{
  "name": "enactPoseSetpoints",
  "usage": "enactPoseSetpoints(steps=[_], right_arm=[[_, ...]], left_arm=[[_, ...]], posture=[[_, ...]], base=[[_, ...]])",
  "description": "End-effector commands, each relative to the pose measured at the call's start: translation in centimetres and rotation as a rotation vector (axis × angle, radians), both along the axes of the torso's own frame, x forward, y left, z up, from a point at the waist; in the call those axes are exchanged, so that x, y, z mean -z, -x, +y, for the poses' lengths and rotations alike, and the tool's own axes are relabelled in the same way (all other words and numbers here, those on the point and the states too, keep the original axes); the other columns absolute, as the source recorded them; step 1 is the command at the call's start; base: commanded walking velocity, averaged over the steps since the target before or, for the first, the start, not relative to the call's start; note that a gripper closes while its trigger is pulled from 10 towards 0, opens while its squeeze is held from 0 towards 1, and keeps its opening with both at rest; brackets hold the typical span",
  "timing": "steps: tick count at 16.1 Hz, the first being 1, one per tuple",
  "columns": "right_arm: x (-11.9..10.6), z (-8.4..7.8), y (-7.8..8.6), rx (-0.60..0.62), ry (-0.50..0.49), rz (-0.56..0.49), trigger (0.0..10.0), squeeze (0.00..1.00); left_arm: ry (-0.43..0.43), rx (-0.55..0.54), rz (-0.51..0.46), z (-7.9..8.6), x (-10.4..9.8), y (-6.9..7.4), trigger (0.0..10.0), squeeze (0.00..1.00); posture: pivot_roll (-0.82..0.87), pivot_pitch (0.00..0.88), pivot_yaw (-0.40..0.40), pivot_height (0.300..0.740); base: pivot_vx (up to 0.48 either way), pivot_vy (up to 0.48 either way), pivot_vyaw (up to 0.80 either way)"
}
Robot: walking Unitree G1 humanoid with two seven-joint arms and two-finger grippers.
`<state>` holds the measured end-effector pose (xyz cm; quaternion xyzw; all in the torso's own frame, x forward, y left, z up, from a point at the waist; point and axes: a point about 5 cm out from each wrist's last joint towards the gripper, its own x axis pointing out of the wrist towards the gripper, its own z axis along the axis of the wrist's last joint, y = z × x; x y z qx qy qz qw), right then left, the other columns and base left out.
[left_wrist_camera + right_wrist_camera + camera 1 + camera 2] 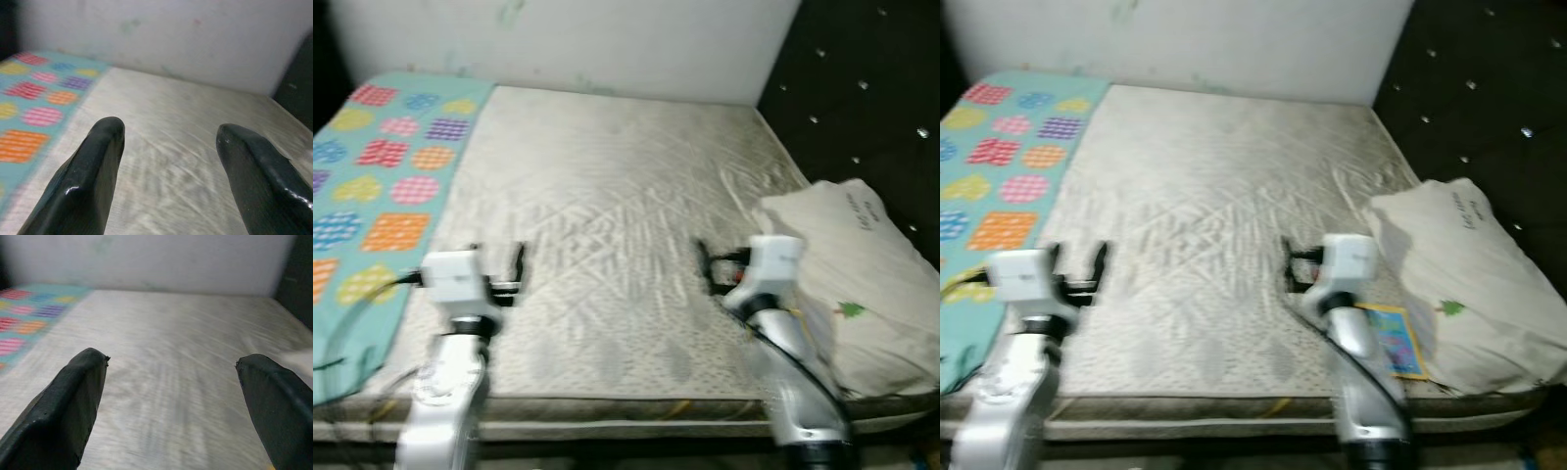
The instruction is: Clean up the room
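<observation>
A bare cream mattress [607,206] lies before me. A teal blanket [382,186] with coloured patches covers its left side. A white pillow [862,274] rests at the right edge, with a small colourful picture book [1393,338] lying flat beside it. My left gripper [499,257] hovers open over the front left of the mattress, next to the blanket's edge, holding nothing. My right gripper [1288,264] hangs open over the front right, just left of the pillow and book, also holding nothing. In the wrist views both pairs of fingers [93,171] [73,396] stand wide apart over the mattress.
A white wall [587,39] closes off the far side of the bed. A black studded headboard [862,88] runs along the right. The mattress's front edge [626,406] lies just below my arms.
</observation>
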<state>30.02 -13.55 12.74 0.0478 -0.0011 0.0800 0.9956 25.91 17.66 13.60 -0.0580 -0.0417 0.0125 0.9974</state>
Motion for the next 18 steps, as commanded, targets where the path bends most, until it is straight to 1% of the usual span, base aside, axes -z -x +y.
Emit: enactPoseSetpoints(steps=[1,10,16,18], right_arm=[[-0.09,-1.15,0.01,0.034,0.016,-0.001,10.0,0.0],[-0.04,-1.02,-0.06,0.026,0.019,-0.001,10.0,0.0],[0.07,-1.02,-0.23,0.021,0.021,0.005,10.0,0.0],[0.13,-1.04,-0.29,0.018,0.023,0.008,10.0,0.0]], left_arm=[[0.013,0.019,0.001,-0.77,-0.02,0.03,10.0,0.0],[0.011,0.02,0.003,-0.76,-0.02,-0.06,10.0,0.0],[0.012,0.018,0.004,-0.8,-0.01,-0.22,10.0,0.0],[0.02,0.005,0.001,-0.7,-0.04,-0.18,10.0,0.0]], posture=[[-0.02,0.068,-0.072,0.74],[-0.02,0.065,-0.071,0.74],[-0.02,0.058,-0.075,0.74],[-0.02,0.057,-0.076,0.74]], base=[[0.0,0.382,0.48],[0.0,0.384,0.0],[0.0,0.445,0.0],[0.0,0.292,0.0]])
